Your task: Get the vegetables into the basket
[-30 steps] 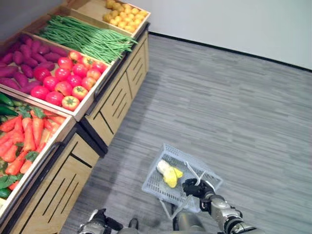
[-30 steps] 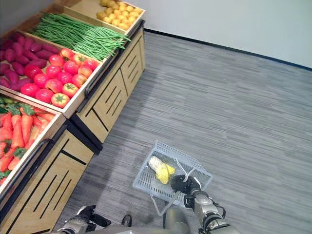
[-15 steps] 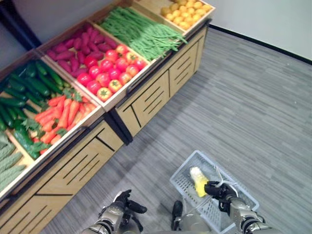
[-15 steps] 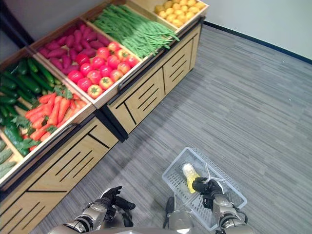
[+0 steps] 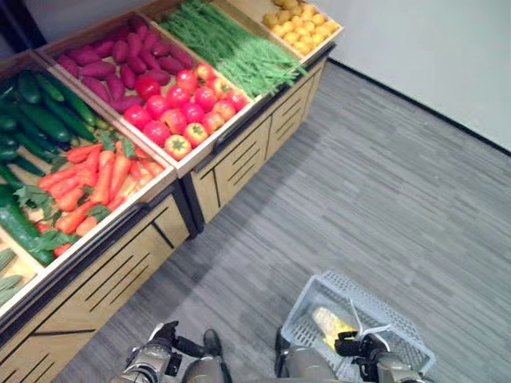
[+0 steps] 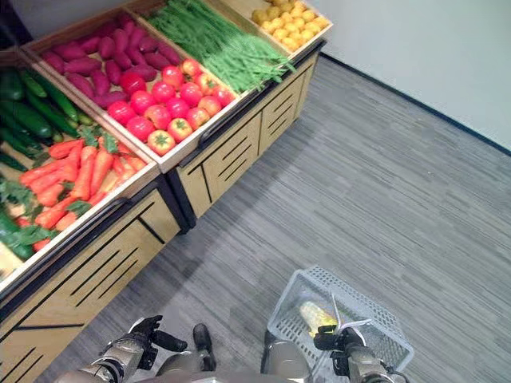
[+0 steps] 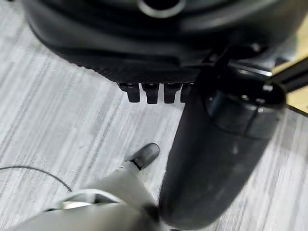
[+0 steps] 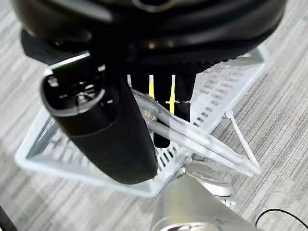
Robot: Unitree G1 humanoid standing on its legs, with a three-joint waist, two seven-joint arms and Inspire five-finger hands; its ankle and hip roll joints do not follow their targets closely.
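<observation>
A white plastic basket (image 5: pixel 393 333) hangs low over the grey floor with a white and yellow vegetable lying in it. My right hand (image 5: pixel 356 347) is shut on the basket's clear handle (image 8: pixel 204 143), its fingers (image 8: pixel 162 126) curled round it beside the thumb (image 8: pixel 107 137). My left hand (image 5: pixel 164 357) hangs by my side above the floor with relaxed fingers (image 7: pixel 150 92), holding nothing. On the wooden stand to my left lie carrots (image 5: pixel 97 182), tomatoes (image 5: pixel 179 107), cucumbers (image 5: pixel 38 112), purple sweet potatoes (image 5: pixel 112 61) and green beans (image 5: pixel 233 46).
The stand (image 5: pixel 239 155) has slatted wooden fronts and runs along the left. Its far bin holds yellow fruit (image 5: pixel 299 24). A white wall (image 5: pixel 447 56) closes the back. Grey plank floor (image 5: pixel 375 199) stretches to the right of the stand.
The whole picture has shifted, so the camera has moved along the stand. My right hand keeps its hold on the basket handle, and my left hand is still empty.
</observation>
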